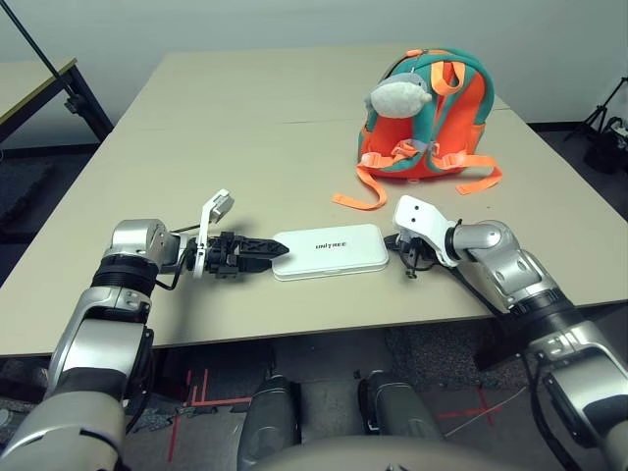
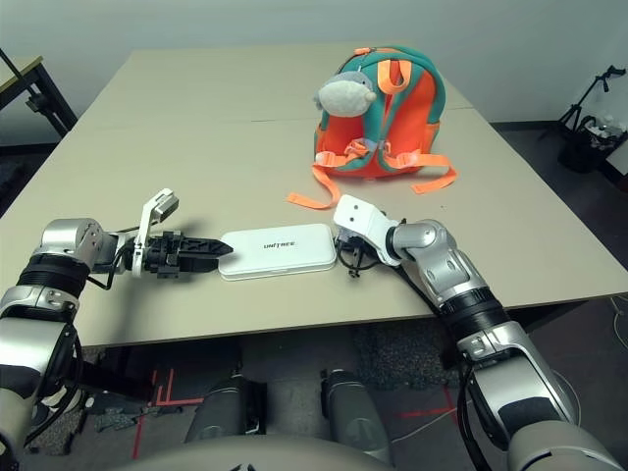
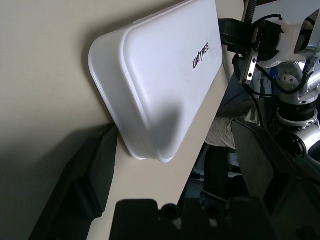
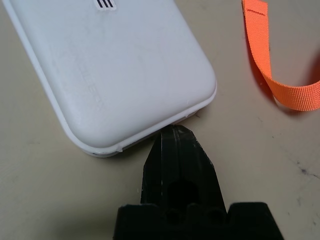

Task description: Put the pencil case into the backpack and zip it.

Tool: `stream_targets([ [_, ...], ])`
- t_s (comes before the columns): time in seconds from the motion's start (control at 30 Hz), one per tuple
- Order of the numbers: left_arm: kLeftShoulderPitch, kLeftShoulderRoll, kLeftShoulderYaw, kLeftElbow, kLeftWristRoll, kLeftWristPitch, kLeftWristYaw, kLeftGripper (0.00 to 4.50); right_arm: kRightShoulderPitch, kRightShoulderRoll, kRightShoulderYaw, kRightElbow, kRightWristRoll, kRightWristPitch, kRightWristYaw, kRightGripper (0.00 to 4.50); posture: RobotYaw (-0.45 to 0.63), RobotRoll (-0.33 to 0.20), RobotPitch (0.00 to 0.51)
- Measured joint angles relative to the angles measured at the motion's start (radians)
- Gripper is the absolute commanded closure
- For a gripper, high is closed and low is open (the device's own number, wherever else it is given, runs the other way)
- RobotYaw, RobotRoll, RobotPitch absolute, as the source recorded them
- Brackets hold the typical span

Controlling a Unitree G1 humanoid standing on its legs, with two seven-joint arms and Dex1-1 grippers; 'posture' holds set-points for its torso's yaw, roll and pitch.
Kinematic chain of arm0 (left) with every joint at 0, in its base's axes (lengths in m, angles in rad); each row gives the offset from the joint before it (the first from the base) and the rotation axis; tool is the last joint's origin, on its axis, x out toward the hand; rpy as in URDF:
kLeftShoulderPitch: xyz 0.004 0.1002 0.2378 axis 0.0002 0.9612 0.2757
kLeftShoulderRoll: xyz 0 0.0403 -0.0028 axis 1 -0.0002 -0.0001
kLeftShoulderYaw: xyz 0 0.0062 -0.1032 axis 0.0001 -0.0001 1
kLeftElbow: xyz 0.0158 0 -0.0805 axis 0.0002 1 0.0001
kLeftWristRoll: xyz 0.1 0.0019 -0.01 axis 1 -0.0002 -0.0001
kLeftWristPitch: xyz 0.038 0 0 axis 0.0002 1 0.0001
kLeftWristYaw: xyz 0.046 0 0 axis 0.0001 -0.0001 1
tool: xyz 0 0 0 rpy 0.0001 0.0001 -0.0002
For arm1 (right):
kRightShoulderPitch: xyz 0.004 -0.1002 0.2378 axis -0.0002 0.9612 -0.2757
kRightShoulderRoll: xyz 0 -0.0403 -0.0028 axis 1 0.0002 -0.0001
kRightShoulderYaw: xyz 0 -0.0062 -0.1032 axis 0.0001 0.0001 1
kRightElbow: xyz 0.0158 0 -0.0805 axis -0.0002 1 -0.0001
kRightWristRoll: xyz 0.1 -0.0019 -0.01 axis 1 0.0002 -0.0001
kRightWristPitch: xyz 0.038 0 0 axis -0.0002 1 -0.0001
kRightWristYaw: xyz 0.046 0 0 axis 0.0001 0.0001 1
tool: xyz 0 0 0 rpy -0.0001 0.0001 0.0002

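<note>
Across the beige tabletop [image 1: 196,157], the white pencil case [image 1: 332,251] lay between both end effectors — left [image 3: 175,160] spread wide, right [image 4: 176,127] pinched narrow — needing a level, centred left grasp while the right steadied it.

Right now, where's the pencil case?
The head camera has the pencil case flat near the table's front edge, between the open left gripper and the shut right gripper, nearer the robot than the backpack.

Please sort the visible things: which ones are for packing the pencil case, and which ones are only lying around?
For the job:
- pencil case
- backpack

Not for the job:
- tripod
- second table
</note>
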Motion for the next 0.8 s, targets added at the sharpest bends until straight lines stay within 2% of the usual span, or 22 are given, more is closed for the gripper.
stream_targets([
  [0.8, -0.024, 0.012, 0.001, 0.042, 0.057, -0.022, -0.019, 0.00, -0.002, 0.063, 0.005, -0.046, -0.011, 0.132, 0.019, 4.48, -0.17, 0.000, 0.012],
])
